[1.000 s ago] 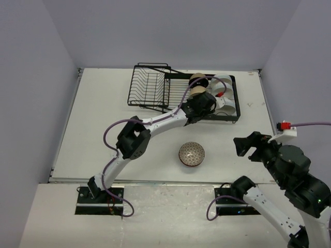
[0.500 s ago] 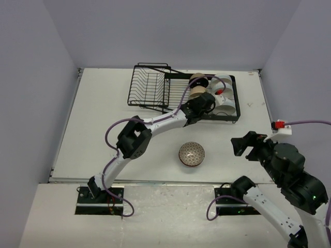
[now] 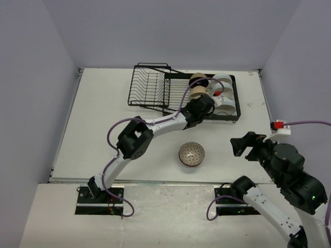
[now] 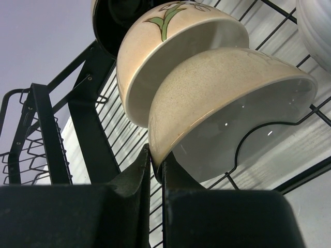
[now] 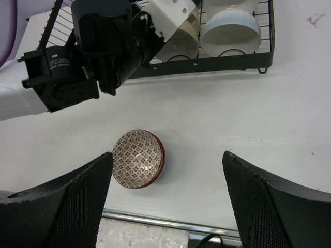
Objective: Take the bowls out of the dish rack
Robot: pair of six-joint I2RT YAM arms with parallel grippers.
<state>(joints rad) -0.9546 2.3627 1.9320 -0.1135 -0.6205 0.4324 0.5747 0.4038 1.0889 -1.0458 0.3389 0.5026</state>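
- Over the last second the left gripper (image 4: 156, 161) goes from spread wide to pinched on the rim of the speckled beige bowl (image 4: 227, 93).
- That bowl stands on edge in the dish rack (image 4: 88, 111), touching the leaf-painted bowl (image 4: 170, 41) behind it.
- The bite is thin and low on the rim. It is probably best to lift slowly clear of the tines without dragging the neighbour.
- The right gripper (image 5: 167, 170) hangs spread and empty to the right of the patterned bowl (image 5: 138, 158) on the table.

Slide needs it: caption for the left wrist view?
Left arm's fingers pinch the rim of a speckled beige ceramic bowl standing on edge in the black wire dish rack.
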